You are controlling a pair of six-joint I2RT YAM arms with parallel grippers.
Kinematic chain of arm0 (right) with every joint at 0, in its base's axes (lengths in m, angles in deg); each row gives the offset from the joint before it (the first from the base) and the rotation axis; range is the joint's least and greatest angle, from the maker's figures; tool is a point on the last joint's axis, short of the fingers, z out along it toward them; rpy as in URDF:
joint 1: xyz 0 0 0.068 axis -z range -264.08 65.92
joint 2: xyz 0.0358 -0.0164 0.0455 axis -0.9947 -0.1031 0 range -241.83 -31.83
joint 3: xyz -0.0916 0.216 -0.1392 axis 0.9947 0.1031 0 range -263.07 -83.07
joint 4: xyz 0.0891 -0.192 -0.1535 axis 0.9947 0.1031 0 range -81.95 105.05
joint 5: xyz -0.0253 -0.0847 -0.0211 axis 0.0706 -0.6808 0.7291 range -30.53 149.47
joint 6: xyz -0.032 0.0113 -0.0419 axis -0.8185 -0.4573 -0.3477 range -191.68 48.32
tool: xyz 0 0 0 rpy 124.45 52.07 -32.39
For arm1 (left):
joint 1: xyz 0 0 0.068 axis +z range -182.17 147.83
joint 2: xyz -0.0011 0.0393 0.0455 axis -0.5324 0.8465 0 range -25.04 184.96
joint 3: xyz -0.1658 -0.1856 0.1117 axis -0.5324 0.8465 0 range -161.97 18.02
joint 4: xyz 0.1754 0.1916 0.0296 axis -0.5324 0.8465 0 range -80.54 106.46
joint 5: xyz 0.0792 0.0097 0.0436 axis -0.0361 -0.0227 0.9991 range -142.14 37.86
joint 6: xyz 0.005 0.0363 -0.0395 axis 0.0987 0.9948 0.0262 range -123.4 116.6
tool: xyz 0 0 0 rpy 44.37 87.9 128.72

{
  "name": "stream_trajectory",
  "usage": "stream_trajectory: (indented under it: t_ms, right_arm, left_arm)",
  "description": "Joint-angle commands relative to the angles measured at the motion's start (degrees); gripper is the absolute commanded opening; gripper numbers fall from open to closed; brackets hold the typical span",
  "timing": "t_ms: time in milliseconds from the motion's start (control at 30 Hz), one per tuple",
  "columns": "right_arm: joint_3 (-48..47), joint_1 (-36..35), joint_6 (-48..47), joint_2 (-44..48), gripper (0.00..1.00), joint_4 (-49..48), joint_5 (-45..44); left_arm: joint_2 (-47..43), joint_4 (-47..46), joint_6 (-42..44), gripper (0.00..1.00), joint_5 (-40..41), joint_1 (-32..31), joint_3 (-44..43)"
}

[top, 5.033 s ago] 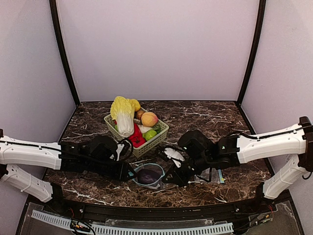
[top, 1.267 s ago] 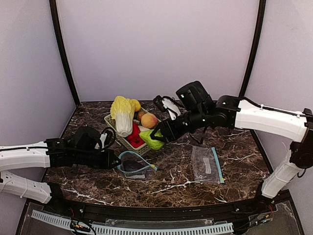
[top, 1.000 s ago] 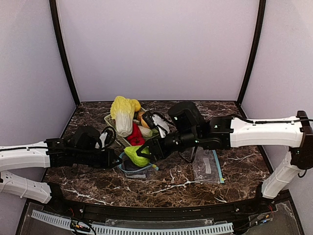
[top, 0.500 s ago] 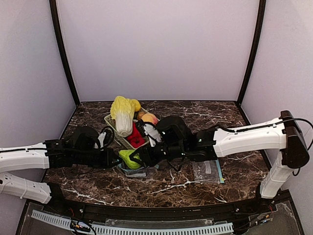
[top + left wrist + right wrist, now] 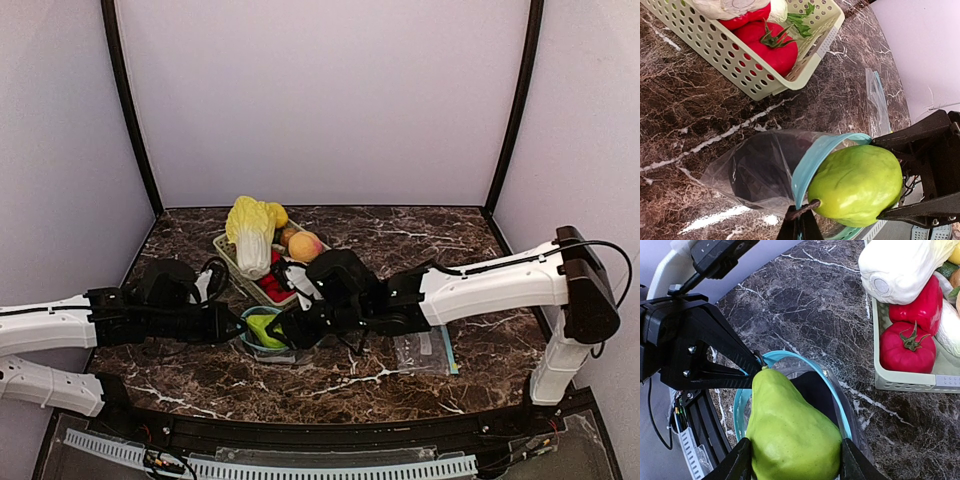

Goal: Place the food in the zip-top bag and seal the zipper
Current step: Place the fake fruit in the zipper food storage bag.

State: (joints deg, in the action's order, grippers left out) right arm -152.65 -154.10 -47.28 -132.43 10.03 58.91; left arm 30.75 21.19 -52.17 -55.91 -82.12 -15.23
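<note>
Two tools meet at one spot. Between the fingers of the right tool (image 5: 792, 465) sits the green fruit (image 5: 790, 425), held across its broad belly with the jaws about half spread. Its narrow end points toward the left tool (image 5: 800, 227), over the mouth of the zip-top bag (image 5: 757, 170). The fruit looks like a light, hard, glossy toy. It seems stiff enough to squeeze, but it is smooth and tapered, so the wide belly seems a safer hold than the tip, where it could squirt out.

The left tool is pinched fully closed on the teal zipper rim (image 5: 815, 160), propping the mouth up. The film looks thin, limp and slick, and I judge the stiffer rim the only sound place to hold it. Below the fruit, inside the bag, lies a dark shape, likely the eggplant (image 5: 812, 390).

Beyond both tools, on the bench (image 5: 680, 115), stands the basket (image 5: 752, 75) with a red pepper, a tomato, the cabbage (image 5: 905, 265) and the peach (image 5: 304, 245).
</note>
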Motion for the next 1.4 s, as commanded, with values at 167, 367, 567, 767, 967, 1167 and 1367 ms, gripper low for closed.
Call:
stream_trajectory:
  t_ms: [167,367,567,767,967,1167,1367]
  right_arm:
    - [-4.6,-2.3,-2.3,-2.2,0.36,11.5,-7.0]
    - [-6.5,-2.5,-2.5,-2.3,0.36,18.7,-9.5]
    - [-7.8,-2.5,-3.4,-2.2,0.38,24.4,-10.4]
    - [-10.0,-2.4,-4.4,-2.0,0.48,24.5,-7.6]
    - [-12.9,-2.5,-3.6,-0.4,0.77,24.5,-3.8]
    - [-11.7,-0.5,-2.1,3.1,0.83,24.9,-0.9]
    - [-8.3,1.5,-2.8,3.9,0.74,24.5,3.1]
  left_arm:
    - [-1.8,-0.4,-0.3,0.01,0.2,1.1,1.0]
    - [-1.9,-0.3,-0.3,0.01,0.3,1.7,0.9]
    - [-1.9,-0.3,-0.3,0.01,0.2,2.1,0.9]
    - [-1.0,-1.7,-0.3,0.01,-1.3,2.2,1.0]
    - [-0.8,-1.7,-0.3,0.01,-1.5,2.2,0.8]
    - [-1.0,-1.7,-0.4,0.01,-1.6,2.1,1.0]
    - [-1.2,-1.8,-0.6,0.01,-1.6,2.1,1.1]
